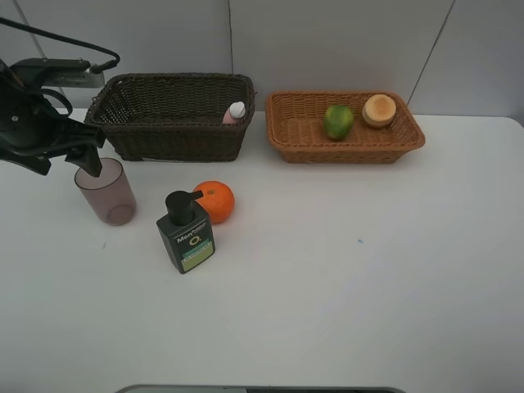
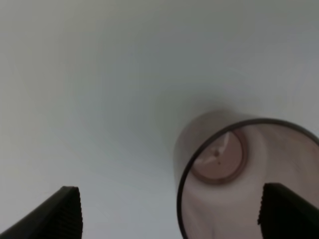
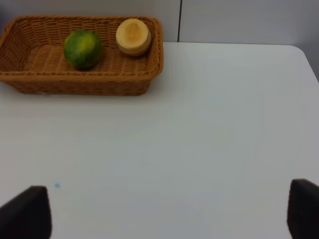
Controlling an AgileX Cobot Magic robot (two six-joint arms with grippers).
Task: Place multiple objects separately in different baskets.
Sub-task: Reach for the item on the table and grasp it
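One white table (image 1: 368, 286) carries two wicker baskets along its far edge: the deeper dark brown basket (image 1: 164, 141) toward the far left corner, the shallower tan basket (image 1: 344, 152) right of the middle. There are two grippers, both spread wide and clamping nothing: the left gripper (image 2: 172, 216) over the cup's rim, the right gripper (image 3: 164, 211) above bare table. Six objects: one pump bottle (image 1: 187, 236) upright toward the left edge, spout aimed at one orange (image 1: 215, 201) just beside it; one pink cup (image 1: 106, 192) upright, mouth up; one green fruit (image 1: 337, 120) and one peach-like fruit (image 1: 379, 110) in the tan basket; one slim spray bottle (image 1: 235, 112) cap-up in the dark basket's right end
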